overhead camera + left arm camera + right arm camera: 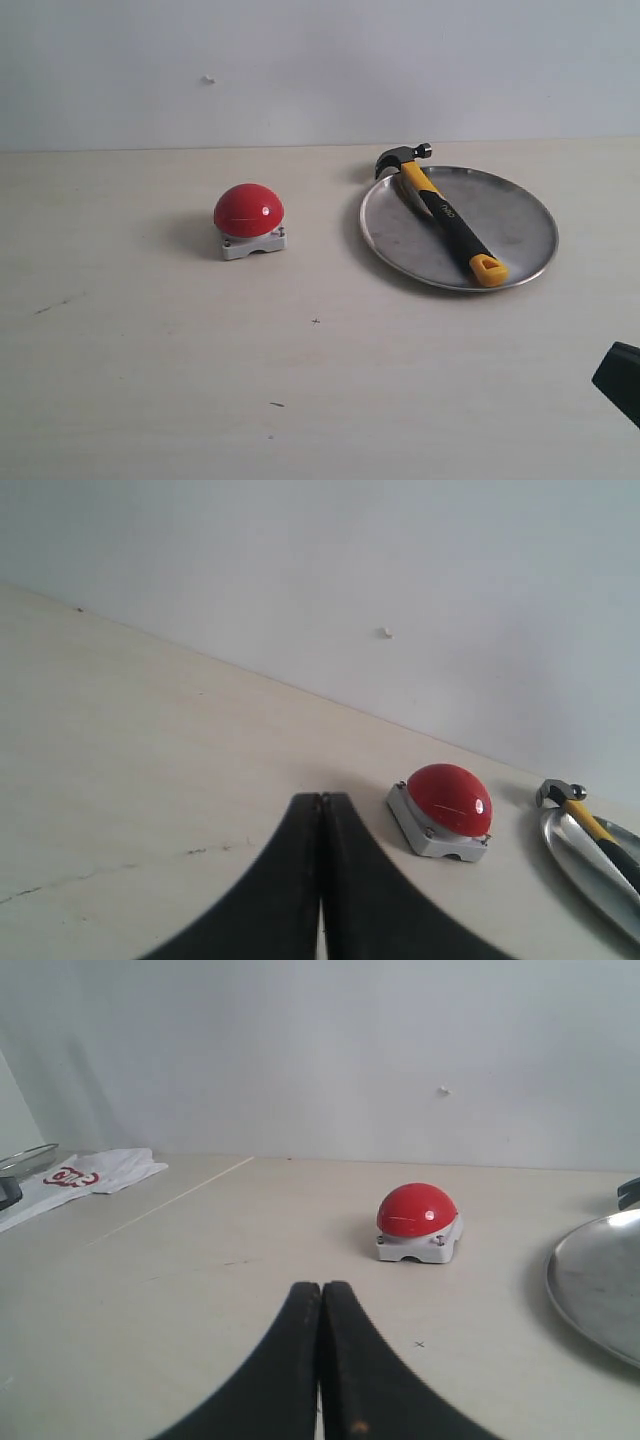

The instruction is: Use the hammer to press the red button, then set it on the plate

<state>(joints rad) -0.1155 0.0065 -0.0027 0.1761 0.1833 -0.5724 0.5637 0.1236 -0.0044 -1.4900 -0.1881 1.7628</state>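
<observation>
Exterior view: hammer (447, 215) lies flat on the plate (520, 225), right of the red button (249, 211), well apart from it, and nothing is touching it. Left gripper (320, 800) is pressed together and holds nothing, high over the bare surface (150, 350) with the button ahead of it. Right gripper (321, 1290) is also pressed together and empty, facing the button, with the plate rim off to one side. Can't tell if the button has been pressed. If not, I judge the step is picking up the hammer, and my right arm is the nearer one. To do it well I'd spread the gripper wide first, come down from above on the black part of the handle, set the jaws across the handle and not along it, and stay off the plate rim. The plate looks slick and might slide, so I'd lift straight up before swinging toward the button. I'd grip toward the yellow end so the head has reach. The hammer's long axis runs diagonally across the plate: the steel head points to the far rim on the button side and hangs just past it, and the yellow end points near-right, inside the near rim
</observation>
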